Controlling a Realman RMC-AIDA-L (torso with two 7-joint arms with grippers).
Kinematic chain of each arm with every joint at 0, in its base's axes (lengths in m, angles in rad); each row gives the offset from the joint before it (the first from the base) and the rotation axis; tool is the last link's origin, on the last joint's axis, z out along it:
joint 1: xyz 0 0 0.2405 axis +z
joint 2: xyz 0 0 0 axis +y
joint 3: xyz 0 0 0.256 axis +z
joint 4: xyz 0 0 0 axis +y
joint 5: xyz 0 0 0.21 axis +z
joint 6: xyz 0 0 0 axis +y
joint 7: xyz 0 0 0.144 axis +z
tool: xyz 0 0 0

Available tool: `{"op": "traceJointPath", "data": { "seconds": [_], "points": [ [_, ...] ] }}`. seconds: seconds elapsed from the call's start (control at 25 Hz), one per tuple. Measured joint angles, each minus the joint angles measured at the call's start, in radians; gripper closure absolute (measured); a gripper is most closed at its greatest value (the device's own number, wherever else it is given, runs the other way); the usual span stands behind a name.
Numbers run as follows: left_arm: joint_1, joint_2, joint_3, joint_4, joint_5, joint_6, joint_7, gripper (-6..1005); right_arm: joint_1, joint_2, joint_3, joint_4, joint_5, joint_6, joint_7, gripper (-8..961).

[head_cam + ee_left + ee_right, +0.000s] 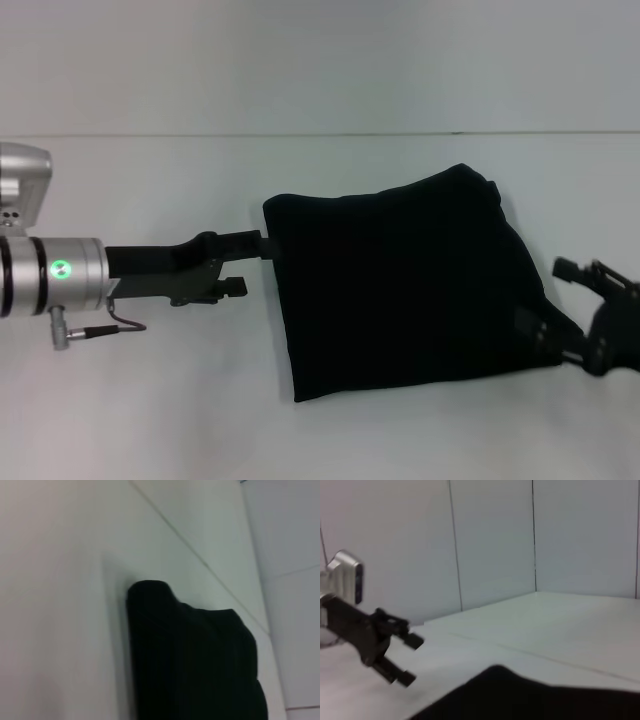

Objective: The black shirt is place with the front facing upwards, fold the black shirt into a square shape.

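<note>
The large plain black cloth shirt lies folded into a rough, slightly skewed square on the white table, a little right of the middle. No lettering or label shows on the upper face; it is just dark fabric with soft, rounded corners.

The left gripper reaches in from the left on its silver wrist with a green light, low over the table. Its two black fingers stand apart with nothing between them; the upper fingertip sits right at the shirt's left edge, the lower one just short of it.

The right gripper is at the shirt's lower right corner, near the frame edge. Its fingers look spread, one over the cloth and one just beside it; whether it touches the fabric I cannot tell.
</note>
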Motion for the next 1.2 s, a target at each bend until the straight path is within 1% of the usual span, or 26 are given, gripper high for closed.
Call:
{"op": "traceJointPath", "data": {
  "seconds": [0.12,0.4,0.72,1.04,1.2],
  "points": [
    [-0.021,-0.007,0.003,-0.035,0.009,-0.051,-0.009,164,-0.036,0.001,0.002,0.009,-0.001,-0.001,-0.032,21],
    [-0.05,-0.026,0.031,-0.068,0.014,-0.126,-0.019,168,-0.065,0.003,0.016,0.028,-0.004,0.0,-0.049,26],
    [-0.058,-0.06,0.042,-0.073,0.013,-0.215,-0.023,173,-0.067,0.003,0.014,0.036,-0.004,-0.007,-0.05,29],
    [-0.08,-0.093,0.044,-0.073,0.014,-0.26,-0.024,177,-0.067,0.003,0.013,0.037,-0.004,-0.019,-0.047,29],
    [-0.092,-0.102,0.053,-0.073,0.015,-0.28,-0.024,180,-0.067,0.003,0.013,0.037,-0.004,-0.028,-0.044,29]
  ]
}}
